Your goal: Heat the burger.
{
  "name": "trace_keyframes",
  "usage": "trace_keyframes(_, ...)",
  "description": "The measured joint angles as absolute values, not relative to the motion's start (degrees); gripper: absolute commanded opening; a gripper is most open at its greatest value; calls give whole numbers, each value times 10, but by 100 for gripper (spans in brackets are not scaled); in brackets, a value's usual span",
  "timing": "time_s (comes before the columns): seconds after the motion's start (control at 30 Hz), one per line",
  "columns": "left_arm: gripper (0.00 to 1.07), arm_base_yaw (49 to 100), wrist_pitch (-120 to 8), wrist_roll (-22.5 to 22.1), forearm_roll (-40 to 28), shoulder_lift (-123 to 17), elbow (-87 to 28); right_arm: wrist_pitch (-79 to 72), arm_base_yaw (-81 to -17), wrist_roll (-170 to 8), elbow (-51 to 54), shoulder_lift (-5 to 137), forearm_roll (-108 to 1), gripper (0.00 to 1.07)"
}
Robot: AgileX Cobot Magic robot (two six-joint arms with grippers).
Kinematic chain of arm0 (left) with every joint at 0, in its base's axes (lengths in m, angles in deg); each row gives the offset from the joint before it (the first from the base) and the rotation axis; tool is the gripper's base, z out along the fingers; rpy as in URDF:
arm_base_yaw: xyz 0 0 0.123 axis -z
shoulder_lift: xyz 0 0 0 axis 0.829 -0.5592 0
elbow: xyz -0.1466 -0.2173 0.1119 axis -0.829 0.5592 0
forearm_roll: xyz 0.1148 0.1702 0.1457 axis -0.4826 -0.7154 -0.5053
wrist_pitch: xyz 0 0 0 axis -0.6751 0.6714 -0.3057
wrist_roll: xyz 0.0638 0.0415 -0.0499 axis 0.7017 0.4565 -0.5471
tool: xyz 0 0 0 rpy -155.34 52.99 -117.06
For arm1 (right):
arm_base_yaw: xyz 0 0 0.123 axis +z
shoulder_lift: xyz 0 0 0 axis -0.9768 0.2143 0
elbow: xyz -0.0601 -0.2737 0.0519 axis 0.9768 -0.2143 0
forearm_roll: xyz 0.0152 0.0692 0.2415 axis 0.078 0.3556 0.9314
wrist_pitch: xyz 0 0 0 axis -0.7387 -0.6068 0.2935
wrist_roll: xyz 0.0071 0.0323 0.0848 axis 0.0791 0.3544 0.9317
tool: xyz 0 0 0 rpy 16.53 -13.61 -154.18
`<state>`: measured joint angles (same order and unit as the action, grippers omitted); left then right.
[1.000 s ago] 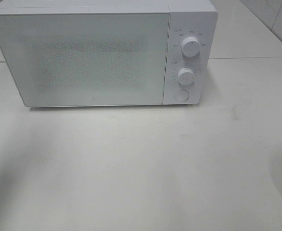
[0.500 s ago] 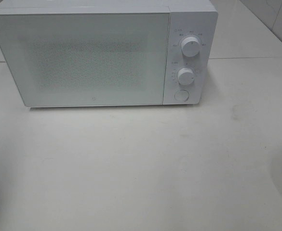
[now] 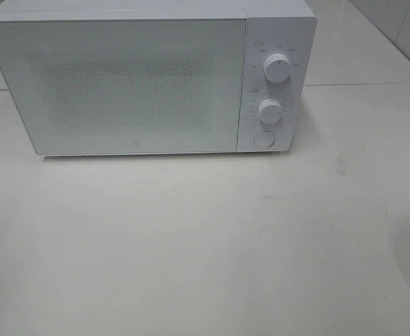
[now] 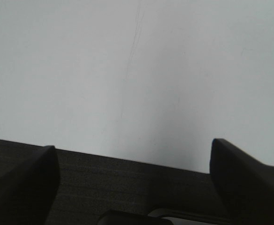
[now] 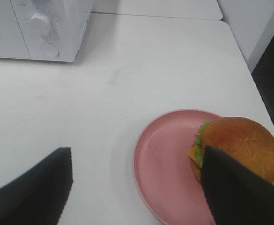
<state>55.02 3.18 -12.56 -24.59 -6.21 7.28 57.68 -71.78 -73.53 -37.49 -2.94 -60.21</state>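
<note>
The burger point(image 5: 242, 143), with a golden-brown bun, green lettuce and yellow cheese, sits on the side of a round pink plate point(image 5: 162, 164) in the right wrist view. My right gripper point(image 5: 137, 192) hangs open above the table beside the plate. One of its dark fingers point(image 5: 240, 197) overlaps the burger in the picture; contact cannot be told. The white microwave point(image 3: 120, 84) stands at the back with its door closed. My left gripper point(image 4: 134, 187) is open over the white table's edge, holding nothing. Neither gripper shows in the exterior high view.
The microwave's panel has two knobs point(image 3: 276, 68) point(image 3: 270, 110) and a round button point(image 3: 263, 138). White table point(image 3: 190, 238) spreads in front of it. A dark floor strip point(image 4: 127, 183) lies beyond the table's edge under the left gripper.
A dark part of the left arm at the exterior view's left edge has withdrawn out of sight, and its shadow on the table has faded. Nothing else has moved.
</note>
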Motion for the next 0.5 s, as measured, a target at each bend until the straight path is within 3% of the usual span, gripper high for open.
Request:
trace_keyframes(0.17,80,550,32,-124,-213,-33,73,577,-718,-735,-375,-29,-602,75)
trace_keyframes(0.3,85,550,32,-87,-176,5,73,577,-718,-735,-375,-29,-602,75)
trace_keyframes(0.5,87,550,32,-80,-212,60,74,577,-718,-735,-375,-29,-602,75)
